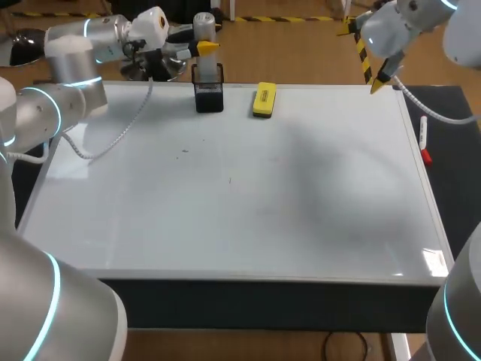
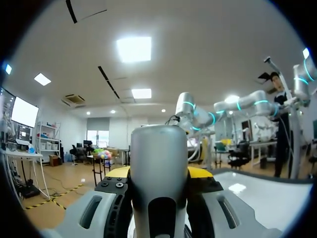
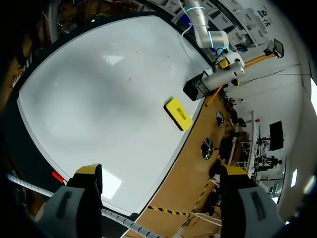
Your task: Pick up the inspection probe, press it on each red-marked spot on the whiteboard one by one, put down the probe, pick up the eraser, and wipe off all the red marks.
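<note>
Whiteboard: large white rectangular board (image 1: 248, 203), filling the middle of the head view.
Probe: grey cylindrical metal inspection probe (image 2: 158, 168), top centre-left of the head view, above the black box-shaped holder (image 1: 208, 92).
Left gripper (image 1: 203, 48): fingers pinching the probe from both sides.
Eraser: yellow block eraser (image 1: 264, 100), just right of the holder, on the board.
Right gripper (image 3: 160, 170): fingers spread, holding nothing, upper right, well apart from the eraser.

Black table (image 1: 263, 304) — lit from above.
</note>
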Controlling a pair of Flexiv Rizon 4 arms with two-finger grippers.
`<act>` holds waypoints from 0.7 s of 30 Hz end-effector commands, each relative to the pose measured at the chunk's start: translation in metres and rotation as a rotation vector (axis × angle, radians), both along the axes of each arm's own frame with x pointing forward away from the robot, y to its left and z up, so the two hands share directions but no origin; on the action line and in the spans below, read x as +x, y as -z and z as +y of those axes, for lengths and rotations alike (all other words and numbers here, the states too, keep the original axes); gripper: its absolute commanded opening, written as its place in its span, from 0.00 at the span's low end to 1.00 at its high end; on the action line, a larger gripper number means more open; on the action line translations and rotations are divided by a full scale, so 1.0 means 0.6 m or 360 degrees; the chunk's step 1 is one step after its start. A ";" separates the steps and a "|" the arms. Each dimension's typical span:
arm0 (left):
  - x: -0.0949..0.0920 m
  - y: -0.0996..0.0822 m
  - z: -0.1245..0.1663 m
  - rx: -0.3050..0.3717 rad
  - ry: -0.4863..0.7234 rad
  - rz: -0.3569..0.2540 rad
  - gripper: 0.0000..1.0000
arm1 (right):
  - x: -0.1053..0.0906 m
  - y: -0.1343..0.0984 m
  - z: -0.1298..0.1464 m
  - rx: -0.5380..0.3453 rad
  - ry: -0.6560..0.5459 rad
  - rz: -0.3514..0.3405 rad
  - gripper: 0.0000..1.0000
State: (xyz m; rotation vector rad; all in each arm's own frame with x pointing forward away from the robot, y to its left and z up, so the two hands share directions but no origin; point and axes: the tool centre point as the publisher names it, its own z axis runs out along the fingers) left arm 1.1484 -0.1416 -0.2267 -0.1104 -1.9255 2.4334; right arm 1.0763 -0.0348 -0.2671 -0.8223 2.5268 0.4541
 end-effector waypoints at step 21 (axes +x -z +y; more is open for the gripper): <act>0.016 0.079 0.005 -0.0059 0.0199 -0.0018 0.00 | 0.001 -0.002 0.000 -0.0010 -0.0002 0.0006 1.00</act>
